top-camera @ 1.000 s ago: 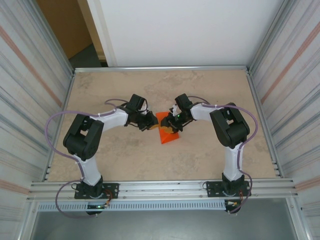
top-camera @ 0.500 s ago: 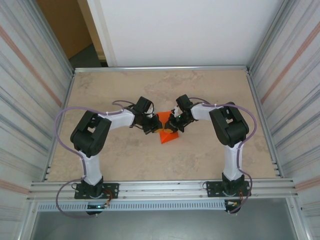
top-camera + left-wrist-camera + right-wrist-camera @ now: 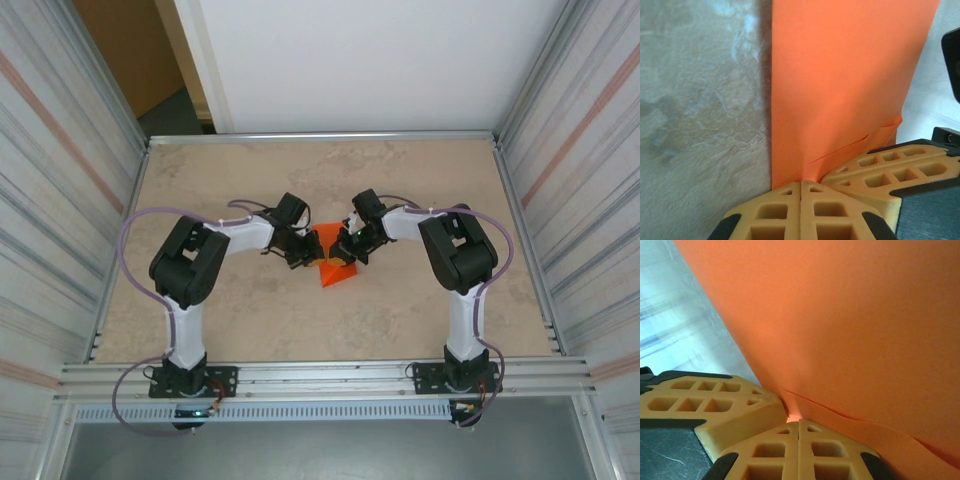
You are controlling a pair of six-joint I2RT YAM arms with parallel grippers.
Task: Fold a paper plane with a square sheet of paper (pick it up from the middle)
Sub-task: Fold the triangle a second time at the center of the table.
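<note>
Two tools meet near the middle of the beige marbled counter [image 3: 420,180], and each is pinched fully shut on the thin bright orange paper sheet [image 3: 333,270]. From the top camera the left tool [image 3: 306,251] reaches in from the left and the right tool [image 3: 345,250] from the right. Their tips sit close together at the sheet's middle. Below them the paper narrows to a point toward the near edge. Whether that point touches the counter cannot be told.

In the left wrist view the left tool [image 3: 801,186] has its yellow ribbed fingers pressed together on the sheet's edge. The paper [image 3: 840,85] runs away from them as a flat panel with a slanting layer edge, and the right tool's finger [image 3: 900,165] lies just beside. In the right wrist view the right tool [image 3: 799,423] is clamped on the paper [image 3: 855,315] in the same way, with a finger of the left tool [image 3: 705,400] close by.
</note>
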